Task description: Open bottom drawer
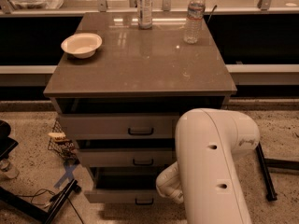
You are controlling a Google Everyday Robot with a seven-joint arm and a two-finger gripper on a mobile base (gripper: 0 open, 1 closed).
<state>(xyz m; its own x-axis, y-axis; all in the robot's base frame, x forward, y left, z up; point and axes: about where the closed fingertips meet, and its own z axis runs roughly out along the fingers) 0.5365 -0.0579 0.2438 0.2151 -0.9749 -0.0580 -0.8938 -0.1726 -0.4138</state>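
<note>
The bottom drawer (117,196) is the lowest of three grey-beige fronts, with a small black pull handle (144,201). It stands pulled out a little, with a dark gap above its front. My white arm (212,171) fills the lower right of the camera view. My gripper (164,186) is at the arm's rounded white end, just right of the bottom drawer's handle and close against the front. The arm hides most of it.
The middle drawer (126,157) and top drawer (117,126) also stand slightly out. On the cabinet top (140,64) are a white bowl (81,45), a drink bottle (144,6) and a water bottle (194,15). A wire basket (60,143) and black stand legs (28,204) are on the floor at left.
</note>
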